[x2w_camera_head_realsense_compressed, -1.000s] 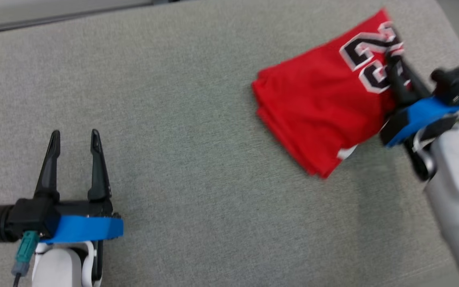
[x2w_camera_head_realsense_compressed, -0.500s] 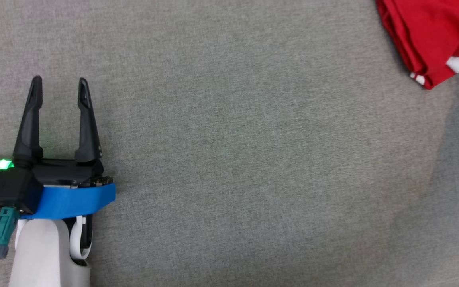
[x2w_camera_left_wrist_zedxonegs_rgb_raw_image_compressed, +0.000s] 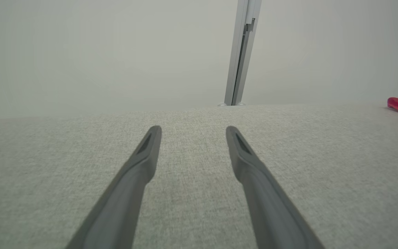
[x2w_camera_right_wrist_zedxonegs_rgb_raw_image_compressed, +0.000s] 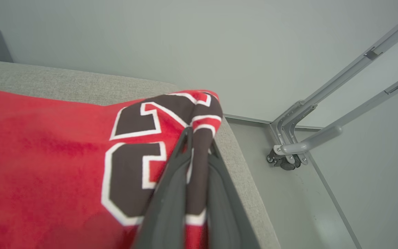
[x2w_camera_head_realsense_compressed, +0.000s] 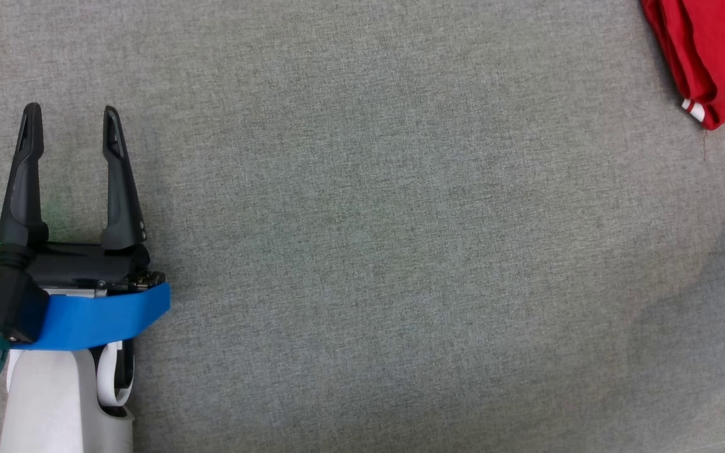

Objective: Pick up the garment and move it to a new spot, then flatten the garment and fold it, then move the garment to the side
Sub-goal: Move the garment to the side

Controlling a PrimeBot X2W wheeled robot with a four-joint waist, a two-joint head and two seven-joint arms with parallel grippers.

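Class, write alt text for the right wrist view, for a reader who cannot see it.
The right tool, shut, pinches a fold of a red jersey with dark, white-edged numerals, lying on a grey fabric surface near its rounded corner. Beyond the edge are a pale floor and a grey metal frame.

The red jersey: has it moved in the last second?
The head camera shifted, but the red jersey also slid further to the robot's right, away from the left gripper, pulled by the right gripper. Unchanged: right gripper shut on it, left gripper open and empty.
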